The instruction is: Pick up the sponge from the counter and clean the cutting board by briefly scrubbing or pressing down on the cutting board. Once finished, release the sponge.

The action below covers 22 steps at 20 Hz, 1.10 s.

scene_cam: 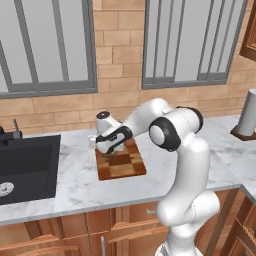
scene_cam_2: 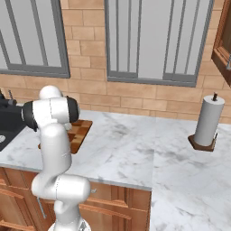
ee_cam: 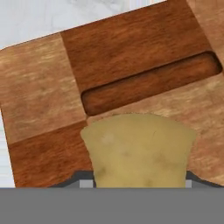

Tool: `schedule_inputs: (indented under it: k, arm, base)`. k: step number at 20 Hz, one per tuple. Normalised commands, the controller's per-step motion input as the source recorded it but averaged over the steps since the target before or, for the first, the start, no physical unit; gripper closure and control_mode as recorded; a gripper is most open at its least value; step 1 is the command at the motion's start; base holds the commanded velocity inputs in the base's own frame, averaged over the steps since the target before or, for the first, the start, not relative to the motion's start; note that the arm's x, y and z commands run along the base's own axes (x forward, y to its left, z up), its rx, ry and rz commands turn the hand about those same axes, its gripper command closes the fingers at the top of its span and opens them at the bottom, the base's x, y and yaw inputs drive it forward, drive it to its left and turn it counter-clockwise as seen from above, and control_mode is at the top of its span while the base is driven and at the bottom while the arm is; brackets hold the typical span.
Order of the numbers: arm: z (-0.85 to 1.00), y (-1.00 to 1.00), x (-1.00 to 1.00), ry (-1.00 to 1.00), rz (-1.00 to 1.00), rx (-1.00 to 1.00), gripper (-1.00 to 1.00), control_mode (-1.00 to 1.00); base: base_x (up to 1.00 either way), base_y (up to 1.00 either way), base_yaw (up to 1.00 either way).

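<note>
The yellow-tan sponge (ee_cam: 138, 148) sits between my gripper's fingers, low over the cutting board (ee_cam: 131, 57), close to its long handle slot. In the left base view my gripper (scene_cam: 112, 152) points down at the rear left part of the checkered wooden cutting board (scene_cam: 125, 164), which lies flat on the white marble counter (scene_cam: 75, 185). The gripper is shut on the sponge. Whether the sponge touches the wood I cannot tell. In the right base view the arm covers the hand, and one end of the cutting board (scene_cam_2: 81, 130) shows beside it.
A black sink (scene_cam: 25, 165) is set into the counter left of the board. A paper towel roll (scene_cam_2: 208, 121) on a wooden stand is at the far right. A brick wall with windows runs along the back.
</note>
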Motion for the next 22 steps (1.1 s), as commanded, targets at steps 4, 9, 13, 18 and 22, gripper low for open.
schedule_inputs:
  k: [4, 9, 13, 18, 22]
  arm:
    - [-0.16, 0.0, 0.56, 0.0, -0.02, 0.0, 1.0, -1.0]
    - [-0.21, -0.08, 0.44, 0.0, -0.03, 0.0, 1.0, -1.0]
    - [-0.32, -0.58, 0.0, 0.0, -0.05, 0.0, 1.0, -1.0]
    - [-0.37, -0.78, -0.12, 0.0, -0.04, 0.0, 1.0, -1.0]
    - [-0.33, -0.85, -0.29, 0.0, -0.05, 0.0, 1.0, -1.0]
  base:
    - [0.0, 0.0, 0.0]
    - [0.0, 0.0, 0.0]
    - [0.0, 0.0, 0.0]
    - [0.0, 0.0, 0.0]
    - [0.0, 0.0, 0.0]
